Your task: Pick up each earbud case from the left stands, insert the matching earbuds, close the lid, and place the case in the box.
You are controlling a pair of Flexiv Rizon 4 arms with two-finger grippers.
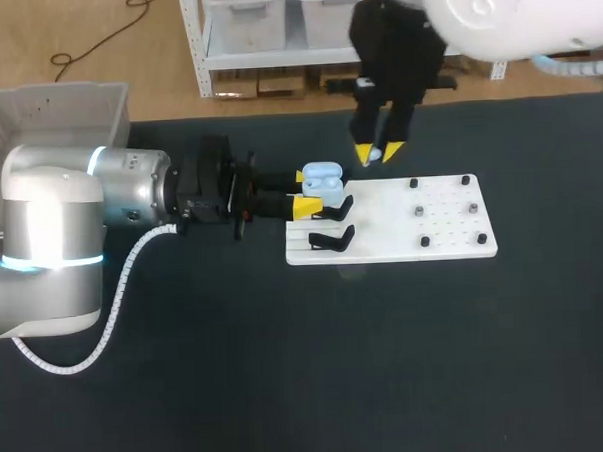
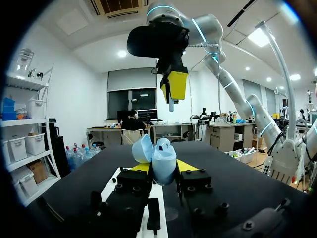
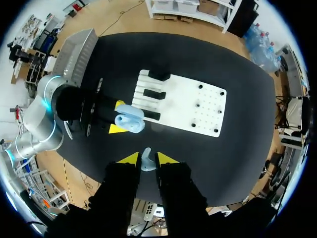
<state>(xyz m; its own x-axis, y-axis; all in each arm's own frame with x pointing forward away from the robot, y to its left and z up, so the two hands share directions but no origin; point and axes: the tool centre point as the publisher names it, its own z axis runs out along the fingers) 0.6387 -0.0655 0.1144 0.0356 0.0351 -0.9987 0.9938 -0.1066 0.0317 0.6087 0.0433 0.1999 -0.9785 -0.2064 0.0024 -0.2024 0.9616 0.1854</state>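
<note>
Because the earbud case [image 1: 323, 180] is likely light, smooth and hinged, you should take it by the lower shell, never the open lid. Head view: the left claw [image 1: 308, 192] is closed on that case, just beside the stands [image 1: 334, 238]. Left wrist view: the case sits squarely inside the claw's grip. Right wrist view: the right claw [image 3: 147, 159] pinches a small, slippery earbud [image 3: 146, 161]; the case lies ahead, well apart.

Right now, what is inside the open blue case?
The left gripper holds the case with its lid open. Its inside shows only pale blue; an earbud sits there. One earbud is in the right gripper.
</note>
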